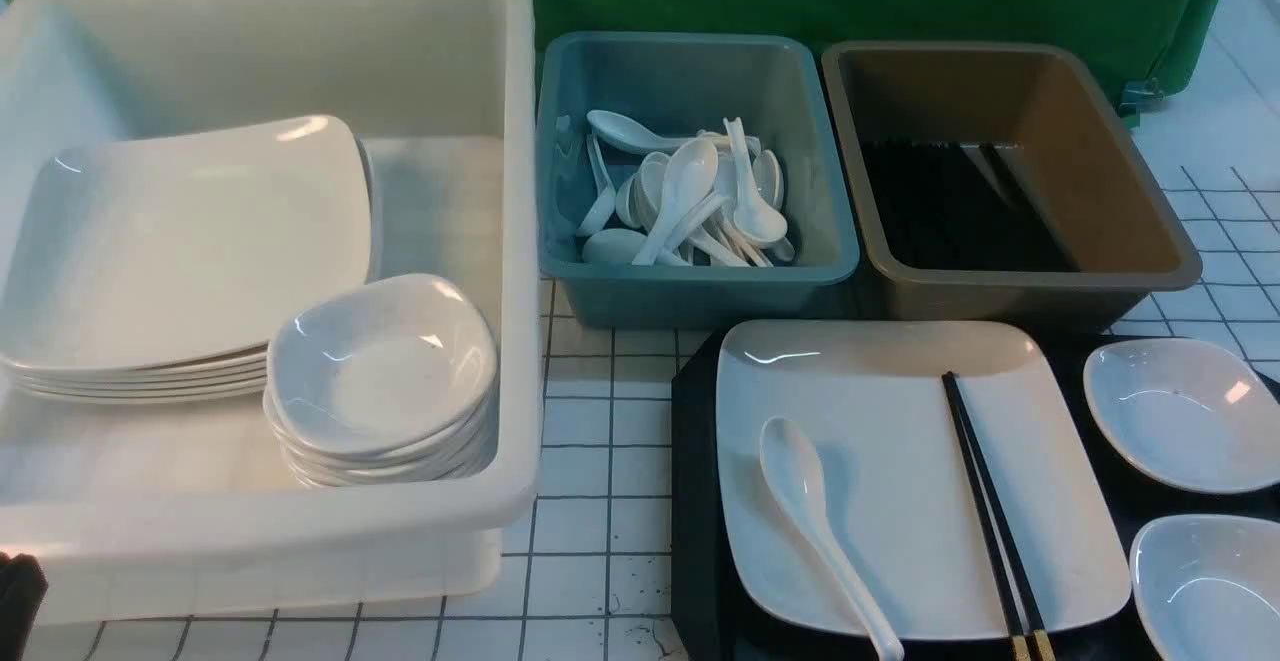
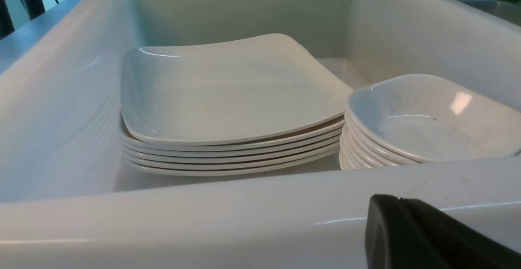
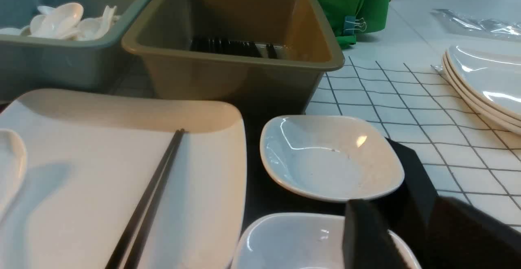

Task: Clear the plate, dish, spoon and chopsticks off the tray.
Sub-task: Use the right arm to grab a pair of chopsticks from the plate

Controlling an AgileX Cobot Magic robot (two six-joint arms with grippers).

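The black tray (image 1: 695,501) lies at the front right. On it rests the large white square plate (image 1: 880,461), also in the right wrist view (image 3: 101,159). The white spoon (image 1: 810,511) lies on the plate's left part and the black chopsticks (image 1: 985,501) on its right part. Two small white dishes stand on the tray to the right, a far one (image 1: 1180,411) and a near one (image 1: 1210,581). My right gripper (image 3: 411,236) is open and empty, one finger (image 3: 366,236) over the near dish's rim (image 3: 293,240). My left gripper (image 2: 397,200) is shut and empty, outside the white bin's front wall.
A big white bin (image 1: 520,241) at the left holds a stack of plates (image 1: 190,241) and a stack of small dishes (image 1: 380,361). A teal tub (image 1: 690,286) holds spoons, a brown tub (image 1: 1020,291) holds chopsticks. More plates (image 3: 484,82) are stacked at the far right.
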